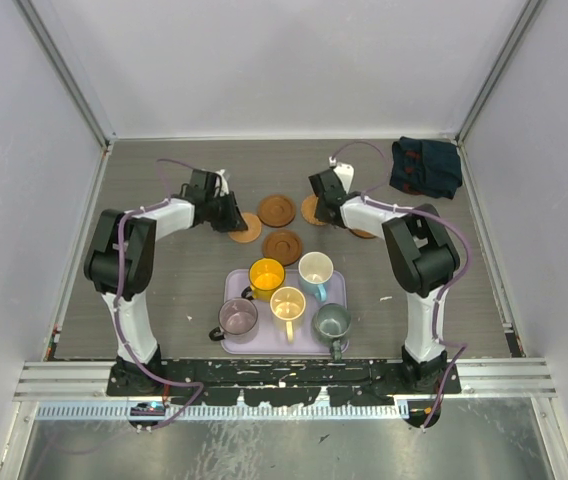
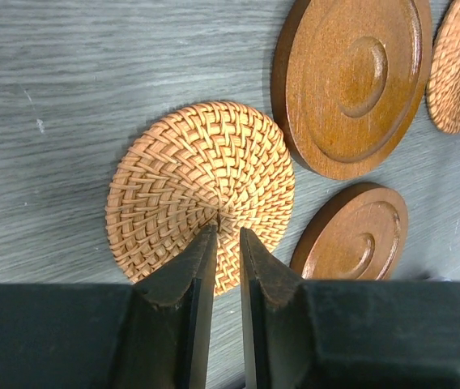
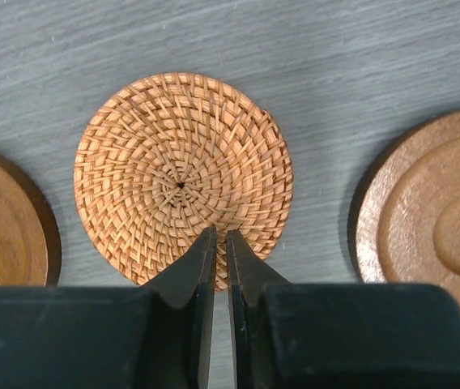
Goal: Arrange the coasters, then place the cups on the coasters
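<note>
Five coasters lie behind the tray: a woven one (image 1: 246,228) (image 2: 189,174), two wooden ones (image 1: 276,210) (image 1: 283,246), a second woven one (image 1: 314,210) (image 3: 173,170), and a wooden one (image 1: 364,230) partly under the right arm. My left gripper (image 1: 226,212) (image 2: 228,231) hovers tips-down over the first woven coaster, jaws a narrow gap apart with nothing between them. The right gripper (image 1: 329,205) (image 3: 220,235) is shut, tips at the near rim of the second woven coaster. The cups stand on the tray: yellow (image 1: 266,274), light blue (image 1: 316,268), cream (image 1: 287,302), purplish (image 1: 237,316), grey-green (image 1: 331,321).
The lavender tray (image 1: 264,343) sits between the two arm bases at the near side. A dark folded cloth (image 1: 426,166) lies at the back right corner. Grey walls enclose the table on three sides.
</note>
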Action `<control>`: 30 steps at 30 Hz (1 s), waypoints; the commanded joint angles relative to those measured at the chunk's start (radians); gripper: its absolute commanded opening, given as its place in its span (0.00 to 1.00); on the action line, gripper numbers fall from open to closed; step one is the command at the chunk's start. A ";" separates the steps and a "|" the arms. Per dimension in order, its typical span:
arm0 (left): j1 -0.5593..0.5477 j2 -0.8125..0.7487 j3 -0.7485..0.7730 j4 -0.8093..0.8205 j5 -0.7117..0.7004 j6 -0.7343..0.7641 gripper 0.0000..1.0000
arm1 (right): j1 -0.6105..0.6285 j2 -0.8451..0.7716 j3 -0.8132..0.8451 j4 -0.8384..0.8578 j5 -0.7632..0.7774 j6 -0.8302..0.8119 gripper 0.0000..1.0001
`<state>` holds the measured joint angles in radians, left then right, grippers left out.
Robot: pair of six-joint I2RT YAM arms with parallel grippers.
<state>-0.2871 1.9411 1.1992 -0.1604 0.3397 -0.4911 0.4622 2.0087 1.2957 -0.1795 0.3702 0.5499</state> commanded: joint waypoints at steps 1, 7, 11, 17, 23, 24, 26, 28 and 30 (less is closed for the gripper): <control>-0.002 0.048 0.036 -0.035 -0.094 0.008 0.21 | 0.058 0.026 -0.041 -0.262 -0.020 -0.009 0.16; 0.009 0.062 0.098 -0.079 -0.153 0.022 0.22 | 0.075 0.029 -0.017 -0.278 -0.018 -0.011 0.16; 0.036 0.074 0.111 -0.092 -0.170 0.009 0.22 | 0.075 0.055 0.017 -0.292 -0.003 -0.016 0.16; 0.076 0.089 0.120 -0.091 -0.167 0.002 0.22 | 0.074 0.106 0.085 -0.323 0.050 -0.017 0.16; 0.104 0.112 0.145 -0.095 -0.154 0.003 0.22 | 0.062 0.179 0.182 -0.368 0.080 -0.008 0.16; 0.107 0.115 0.151 -0.096 -0.150 0.003 0.22 | 0.059 0.185 0.193 -0.372 0.087 -0.005 0.16; 0.110 0.122 0.161 -0.097 -0.139 0.004 0.23 | 0.054 0.194 0.207 -0.374 0.094 0.001 0.16; 0.109 0.126 0.167 -0.094 -0.128 0.006 0.22 | 0.047 0.199 0.217 -0.375 0.100 0.005 0.16; 0.110 0.131 0.173 -0.089 -0.120 0.006 0.23 | 0.036 0.202 0.227 -0.376 0.104 0.010 0.16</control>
<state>-0.1898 2.0327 1.3579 -0.2111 0.2428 -0.5049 0.5259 2.1239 1.5368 -0.4690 0.4793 0.5365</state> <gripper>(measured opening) 0.223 0.159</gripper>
